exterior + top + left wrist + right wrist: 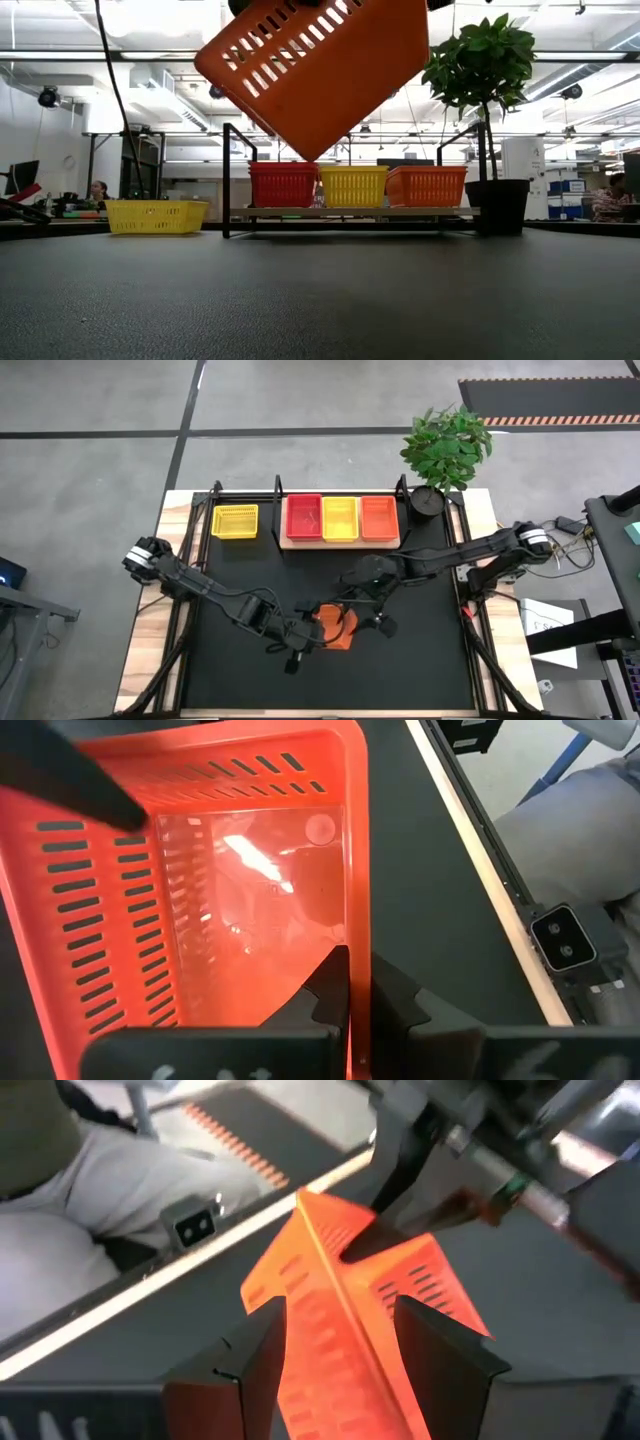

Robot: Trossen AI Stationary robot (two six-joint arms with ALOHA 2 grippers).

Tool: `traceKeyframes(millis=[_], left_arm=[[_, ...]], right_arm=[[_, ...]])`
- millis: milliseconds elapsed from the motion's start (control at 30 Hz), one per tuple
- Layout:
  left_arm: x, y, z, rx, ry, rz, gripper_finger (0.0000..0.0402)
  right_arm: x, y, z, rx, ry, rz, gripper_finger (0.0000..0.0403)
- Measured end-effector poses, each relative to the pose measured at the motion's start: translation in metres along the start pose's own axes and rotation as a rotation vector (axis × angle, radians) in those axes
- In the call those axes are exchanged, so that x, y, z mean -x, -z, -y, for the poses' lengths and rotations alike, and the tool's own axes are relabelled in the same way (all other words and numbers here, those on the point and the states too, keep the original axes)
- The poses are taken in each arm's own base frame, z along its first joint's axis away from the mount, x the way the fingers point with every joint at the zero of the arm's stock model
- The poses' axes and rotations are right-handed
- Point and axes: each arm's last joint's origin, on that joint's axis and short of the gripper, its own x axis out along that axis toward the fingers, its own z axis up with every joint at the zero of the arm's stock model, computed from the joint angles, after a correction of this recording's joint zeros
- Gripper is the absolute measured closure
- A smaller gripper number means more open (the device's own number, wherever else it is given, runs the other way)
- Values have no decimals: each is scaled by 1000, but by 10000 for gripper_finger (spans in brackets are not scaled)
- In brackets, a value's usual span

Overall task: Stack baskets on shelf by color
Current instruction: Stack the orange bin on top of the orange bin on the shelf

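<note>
- The left pincer (pixel 350 982) is clenched on one side wall of an orange basket (pixel 335 628), a dark finger (pixel 325 990) on each face of the wall.
- That basket hangs tilted above the black worktop (pixel 420 650); in the low view its top is cut off by the frame edge.
- The right pincer (pixel 335 1342) stands released, its fingers (pixel 445 1355) spread either side of the same basket's rim; whether they touch it is hard to make out.
- On the wooden shelf (pixel 340 543) sit a red basket (pixel 303 517), a yellow basket (pixel 340 518) and another orange one (pixel 378 517), side by side.
- A second yellow basket (pixel 235 521) rests on the worktop beside the shelf.
- A potted plant (pixel 444 452) stands at the shelf's other end.
</note>
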Motion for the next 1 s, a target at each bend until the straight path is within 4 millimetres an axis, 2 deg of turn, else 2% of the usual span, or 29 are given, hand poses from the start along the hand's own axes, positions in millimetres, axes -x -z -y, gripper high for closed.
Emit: traceKeyframes(millis=[200, 333, 467, 667, 800, 1000], left_arm=[[-1, 1, 0, -37, 4, 7, 401], [-1, 1, 0, -61, 5, 2, 401], [-1, 2, 0, -76, 3, -3, 401], [-2, 3, -2, -74, -9, -5, 397], [-3, 2, -3, -74, -12, 4, 364], [-3, 3, -3, -134, -18, -2, 285]], right_arm=[[-17, 3, 8, -40, -96, -54, 224], [-23, 5, 11, -31, -128, -56, 240], [-23, 6, 10, -11, -132, -56, 282], [-23, 7, 8, 8, -149, -60, 378], [-23, 7, 10, 17, -133, -68, 390], [-23, 8, 9, 9, -131, -77, 394]])
